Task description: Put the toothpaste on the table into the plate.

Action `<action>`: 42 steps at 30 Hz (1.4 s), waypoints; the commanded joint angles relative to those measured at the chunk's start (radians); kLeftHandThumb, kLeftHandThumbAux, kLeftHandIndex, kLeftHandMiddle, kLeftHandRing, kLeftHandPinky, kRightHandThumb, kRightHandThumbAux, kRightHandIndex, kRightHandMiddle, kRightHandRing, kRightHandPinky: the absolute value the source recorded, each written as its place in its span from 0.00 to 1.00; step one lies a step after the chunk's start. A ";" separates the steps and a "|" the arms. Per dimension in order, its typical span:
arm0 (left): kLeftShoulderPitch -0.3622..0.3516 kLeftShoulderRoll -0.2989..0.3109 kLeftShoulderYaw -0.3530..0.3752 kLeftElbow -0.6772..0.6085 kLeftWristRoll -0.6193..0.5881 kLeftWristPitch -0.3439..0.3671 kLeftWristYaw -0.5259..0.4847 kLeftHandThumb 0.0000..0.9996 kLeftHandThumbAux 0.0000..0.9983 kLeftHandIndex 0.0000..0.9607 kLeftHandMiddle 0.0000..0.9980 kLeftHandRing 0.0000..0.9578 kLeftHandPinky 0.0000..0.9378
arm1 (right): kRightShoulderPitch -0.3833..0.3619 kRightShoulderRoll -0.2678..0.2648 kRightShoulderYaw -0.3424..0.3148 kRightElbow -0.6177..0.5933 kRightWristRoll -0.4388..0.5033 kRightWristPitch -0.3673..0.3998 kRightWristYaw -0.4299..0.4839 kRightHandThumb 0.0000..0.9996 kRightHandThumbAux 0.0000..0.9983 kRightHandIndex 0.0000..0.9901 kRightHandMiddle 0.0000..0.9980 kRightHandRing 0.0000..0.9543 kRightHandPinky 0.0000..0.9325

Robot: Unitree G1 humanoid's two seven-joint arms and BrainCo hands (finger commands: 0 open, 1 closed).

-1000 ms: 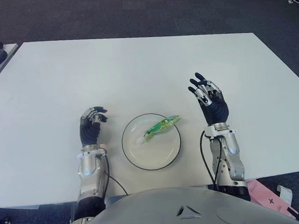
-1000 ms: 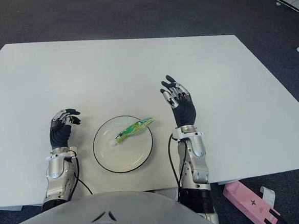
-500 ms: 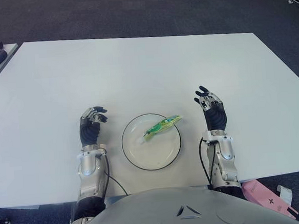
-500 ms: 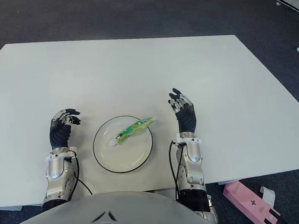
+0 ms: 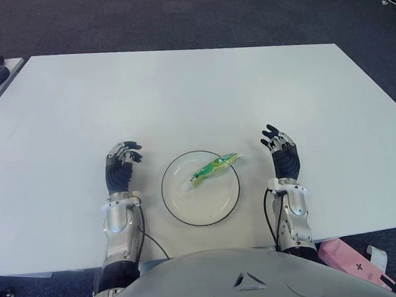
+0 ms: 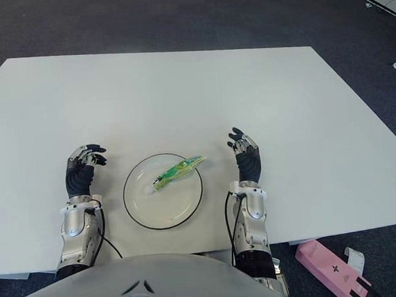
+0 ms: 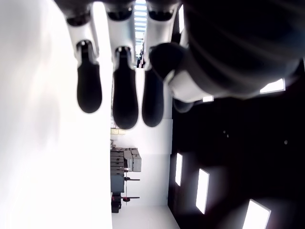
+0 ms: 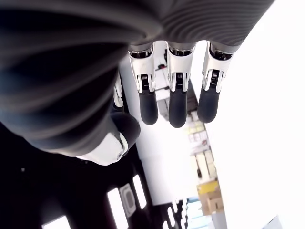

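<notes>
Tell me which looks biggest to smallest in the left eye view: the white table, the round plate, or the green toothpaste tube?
1. White rectangular table, biggest by far.
2. Round white plate with a dark rim.
3. Green toothpaste tube, smallest; it lies in the plate with one end over the rim.

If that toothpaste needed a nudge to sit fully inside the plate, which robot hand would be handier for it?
Probably the right robot hand. The toothpaste lies across the plate with its green end over the rim on the right side, nearest that hand. The left robot hand shows beyond the plate's opposite edge. Both hands hold nothing.

Pink box (image 5: 348, 255) cut by bottom edge
</notes>
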 commanded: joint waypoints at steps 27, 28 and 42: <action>0.050 -0.008 -0.005 0.066 -0.028 0.081 -0.016 0.84 0.68 0.44 0.48 0.61 0.59 | -0.051 0.054 -0.047 0.158 0.068 0.041 0.001 0.70 0.73 0.44 0.53 0.54 0.54; 0.050 -0.008 -0.005 0.067 -0.028 0.081 -0.016 0.84 0.68 0.44 0.48 0.61 0.59 | -0.051 0.055 -0.048 0.162 0.074 0.043 0.004 0.70 0.73 0.44 0.53 0.55 0.54; 0.050 -0.007 -0.007 0.072 -0.023 0.068 -0.016 0.84 0.68 0.44 0.47 0.61 0.59 | -0.045 0.047 -0.038 0.180 0.079 0.080 0.019 0.70 0.73 0.44 0.54 0.55 0.55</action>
